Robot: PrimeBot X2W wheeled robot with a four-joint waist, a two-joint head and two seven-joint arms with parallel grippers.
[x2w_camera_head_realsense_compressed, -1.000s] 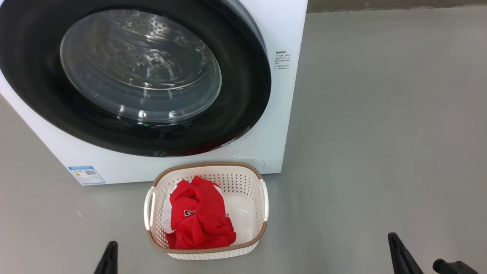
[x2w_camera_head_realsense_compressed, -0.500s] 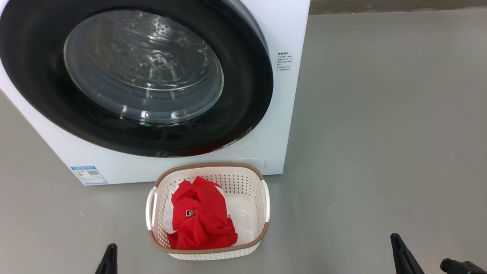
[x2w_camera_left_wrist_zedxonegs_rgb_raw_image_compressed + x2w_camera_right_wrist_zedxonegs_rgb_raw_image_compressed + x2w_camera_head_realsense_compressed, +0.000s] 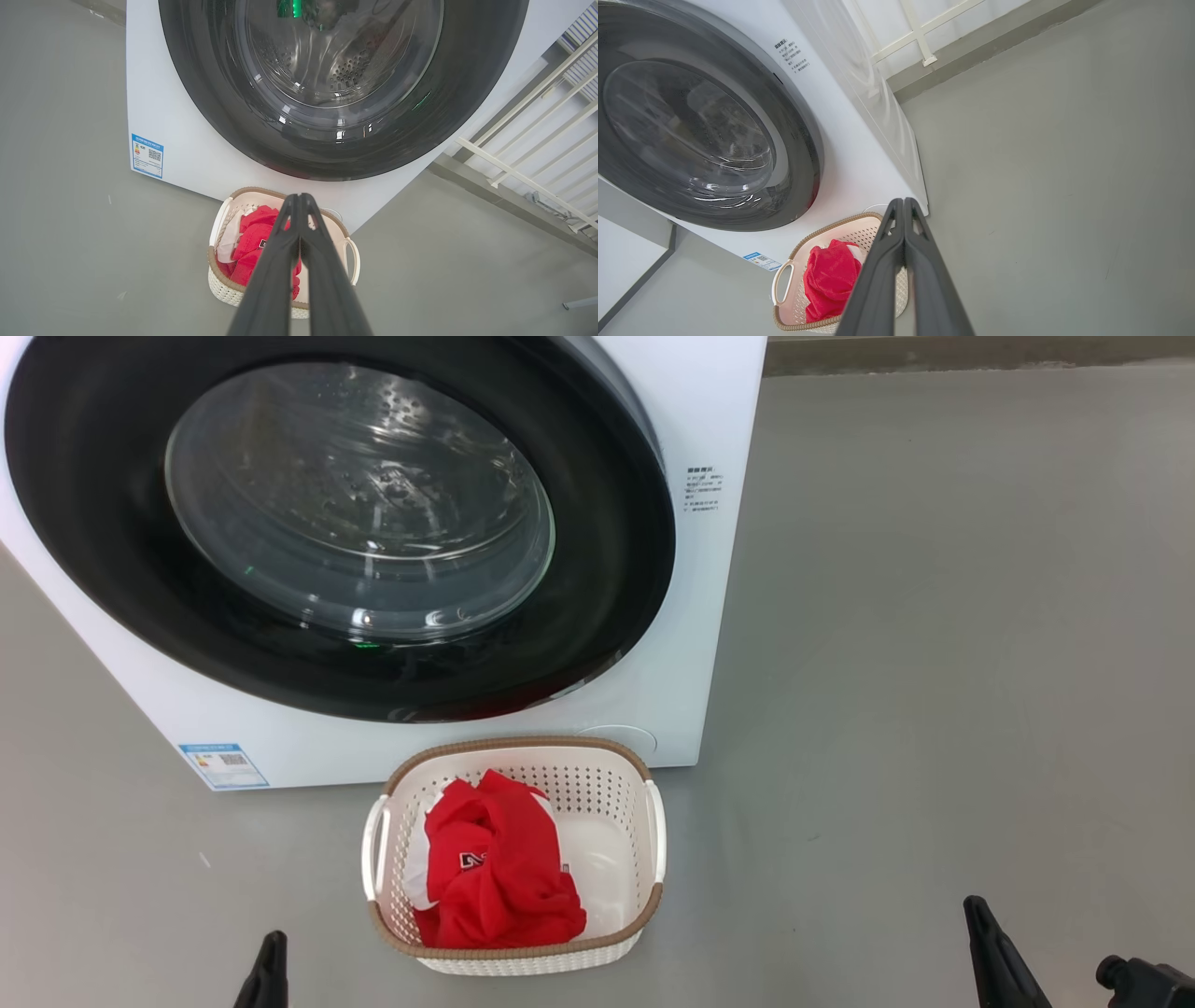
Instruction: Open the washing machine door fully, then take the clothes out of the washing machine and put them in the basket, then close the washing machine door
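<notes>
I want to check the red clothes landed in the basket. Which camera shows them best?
The head view: the clothes lie unobstructed in the basket, seen from above. In the left wrist view that arm's fingers cross them; the right wrist view shows them at a slant.

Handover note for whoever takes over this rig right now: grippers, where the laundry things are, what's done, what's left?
Left gripper: fingers shut, empty, clear of everything.
Right gripper: fingers shut, empty, clear of everything.
The clothes lie in the basket, which stands on the floor in front of the washing machine.
The washing machine door looks closed against the front; no red shows through its glass.
Done: unloading and door closing, as far as can be seen.
Left: nothing apparent.
</notes>
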